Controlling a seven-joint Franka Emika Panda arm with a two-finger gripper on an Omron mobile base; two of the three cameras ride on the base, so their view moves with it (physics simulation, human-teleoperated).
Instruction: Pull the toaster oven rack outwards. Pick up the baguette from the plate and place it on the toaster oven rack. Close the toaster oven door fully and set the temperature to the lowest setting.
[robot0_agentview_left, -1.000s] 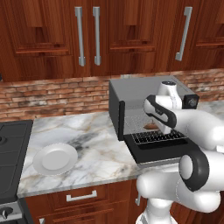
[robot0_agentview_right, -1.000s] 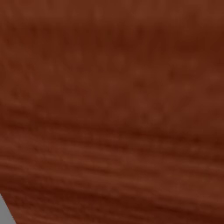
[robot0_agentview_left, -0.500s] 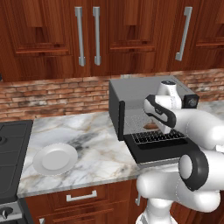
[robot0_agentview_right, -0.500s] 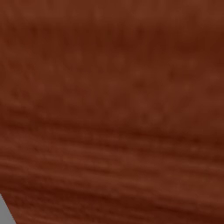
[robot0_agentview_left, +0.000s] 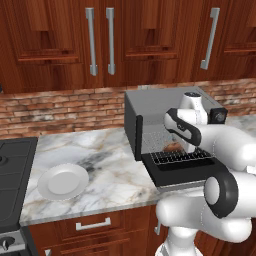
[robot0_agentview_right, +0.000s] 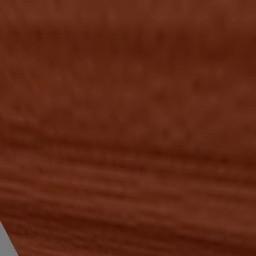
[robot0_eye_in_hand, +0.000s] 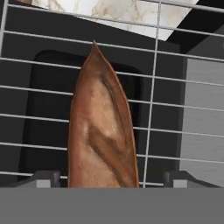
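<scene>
The baguette (robot0_eye_in_hand: 103, 131) lies lengthwise on the toaster oven rack (robot0_eye_in_hand: 175, 83), which is pulled out over the lowered toaster oven door (robot0_agentview_left: 186, 173). My gripper (robot0_eye_in_hand: 111, 179) is open just above the loaf, one fingertip (robot0_eye_in_hand: 43, 178) on each side and neither touching it. From the left base view, the toaster oven (robot0_agentview_left: 165, 107) stands on the counter with the rack (robot0_agentview_left: 181, 158) sticking out of its cavity. A brown bit of the baguette (robot0_agentview_left: 173, 146) shows beside my wrist. The white plate (robot0_agentview_left: 63, 181) sits bare at the counter's left.
A dark stovetop (robot0_agentview_left: 12, 170) borders the marble counter (robot0_agentview_left: 107, 165) on the left. Wooden upper cabinets (robot0_agentview_left: 100, 40) hang over a brick backsplash (robot0_agentview_left: 65, 107). A brown wooden surface (robot0_agentview_right: 128, 128) stands close before the right base view.
My fingers have spread apart and let go of the baguette, which now rests on the rack. The arm has hardly moved.
</scene>
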